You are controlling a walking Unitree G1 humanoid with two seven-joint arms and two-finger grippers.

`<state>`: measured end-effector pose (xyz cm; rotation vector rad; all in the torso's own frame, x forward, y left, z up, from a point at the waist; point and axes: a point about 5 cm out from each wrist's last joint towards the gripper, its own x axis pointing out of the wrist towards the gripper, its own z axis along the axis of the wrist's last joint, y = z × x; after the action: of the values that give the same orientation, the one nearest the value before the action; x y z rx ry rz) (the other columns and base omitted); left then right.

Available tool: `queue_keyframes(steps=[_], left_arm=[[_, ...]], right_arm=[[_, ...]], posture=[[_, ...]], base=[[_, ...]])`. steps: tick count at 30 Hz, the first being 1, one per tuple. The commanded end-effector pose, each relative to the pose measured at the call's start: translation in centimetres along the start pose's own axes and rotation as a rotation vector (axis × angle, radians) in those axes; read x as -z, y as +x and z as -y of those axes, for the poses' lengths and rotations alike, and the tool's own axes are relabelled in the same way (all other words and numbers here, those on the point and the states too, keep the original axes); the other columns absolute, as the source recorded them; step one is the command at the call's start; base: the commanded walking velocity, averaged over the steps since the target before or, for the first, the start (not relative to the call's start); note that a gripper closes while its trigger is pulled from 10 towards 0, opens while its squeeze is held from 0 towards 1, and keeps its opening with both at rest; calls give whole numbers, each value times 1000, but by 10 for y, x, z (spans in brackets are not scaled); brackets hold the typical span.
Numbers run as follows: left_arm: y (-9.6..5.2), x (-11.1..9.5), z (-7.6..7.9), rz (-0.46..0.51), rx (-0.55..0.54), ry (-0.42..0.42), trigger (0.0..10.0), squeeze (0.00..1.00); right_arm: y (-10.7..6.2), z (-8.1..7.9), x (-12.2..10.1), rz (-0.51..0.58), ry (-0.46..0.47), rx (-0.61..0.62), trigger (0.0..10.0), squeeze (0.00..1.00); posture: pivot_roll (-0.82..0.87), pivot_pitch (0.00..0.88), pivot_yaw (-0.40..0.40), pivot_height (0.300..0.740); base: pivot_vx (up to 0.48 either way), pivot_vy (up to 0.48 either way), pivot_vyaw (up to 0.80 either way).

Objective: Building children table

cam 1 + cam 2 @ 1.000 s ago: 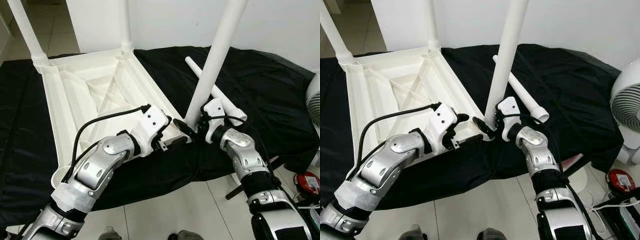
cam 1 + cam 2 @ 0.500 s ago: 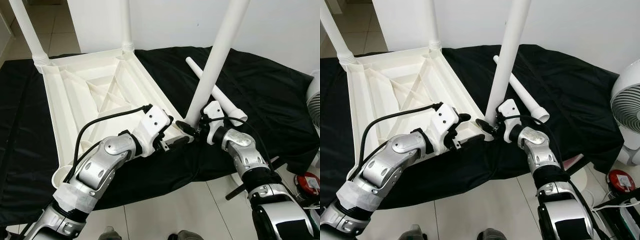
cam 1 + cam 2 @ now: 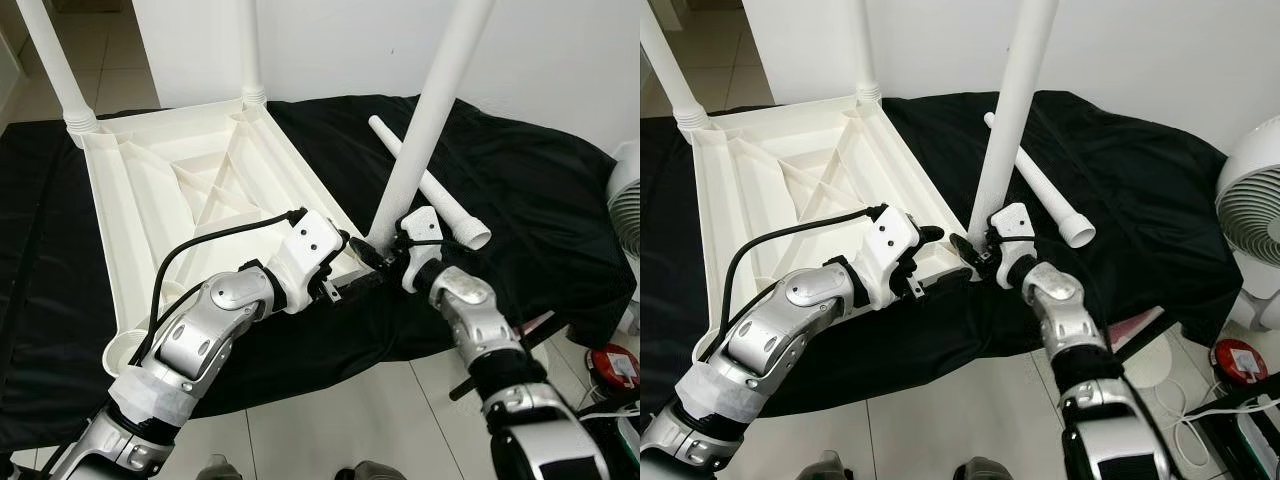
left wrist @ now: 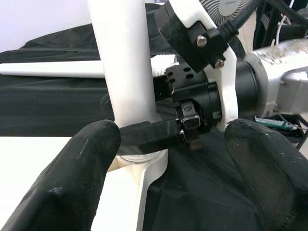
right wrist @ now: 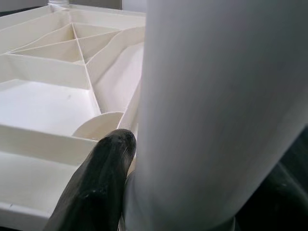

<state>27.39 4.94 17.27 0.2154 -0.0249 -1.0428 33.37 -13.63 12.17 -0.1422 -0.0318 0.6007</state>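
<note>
Upside-down, the white plastic children's table top [image 3: 190,190] lies ribbed side up on a black cloth [image 3: 520,190] spread over a raised table above pale floor tiles [image 3: 330,420] in front of a white wall [image 3: 1160,50]. Two legs [image 3: 55,60] stand at its far corners, their upper ends cut off by the frame; a third leg [image 3: 1015,110] rises at the near right corner, and a fourth leg [image 3: 425,180] lies loose on the cloth just behind it. A white fan [image 3: 1250,215] stands at the right edge, partly cut off, with a red object [image 3: 1242,362] and cables [image 3: 1200,420] on the floor nearby. The right gripper [image 3: 978,250] pinches the upright leg's base; the right wrist view shows one finger [image 5: 96,187] against it. The left gripper [image 4: 171,159] hangs spread wide just beside that corner, its fingers apart from the leg.
</note>
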Motion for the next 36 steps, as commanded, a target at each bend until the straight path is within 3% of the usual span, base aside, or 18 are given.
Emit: queue_keyframes(steps=[1,5,9,15,18,21,22,32,35,36], left_arm=[[1,1,1,-9,39,15,10000,0],[1,1,1,-10,36,13,10000,0],[0,2,1,-12,31,8,10000,0],[0,3,3,-16,38,6,10000,0],[-1,3,2,-18,39,7,10000,0],[-2,5,1,-26,40,10,10000,0],[-2,4,1,-26,40,10,10000,0],[1,3,1,-21,45,14,10000,0],[1,2,2,-16,45,6,10000,0],[1,1,2,-15,48,7,10000,0]], right_arm=[[-3,-9,9,-37,30,42,10000,0],[-3,-14,6,-23,60,143,10000,0],[-2,-35,0,-10,146,327,10000,0],[0,-60,-7,0,182,355,10000,0],[-1,-62,-9,8,176,348,10000,0],[-4,-61,-14,42,230,350,10000,0],[-4,-60,-14,46,227,345,10000,1000],[-8,-55,-22,63,199,338,10000,1000],[-13,-42,-21,63,135,248,10000,1000],[-17,-37,-20,56,104,158,10000,863]], posture=[[12,0,-46,740],[12,0,-48,740],[11,0,-49,740],[13,0,-46,740],[13,0,-46,740],[8,0,-43,740],[8,0,-43,740],[-1,0,-36,740],[0,0,-36,740],[0,0,-35,740]], base=[[0,0,0],[0,0,0],[0,0,0],[0,0,0],[0,0,0],[0,0,0],[0,0,0],[0,0,0],[0,0,0],[0,0,0]])
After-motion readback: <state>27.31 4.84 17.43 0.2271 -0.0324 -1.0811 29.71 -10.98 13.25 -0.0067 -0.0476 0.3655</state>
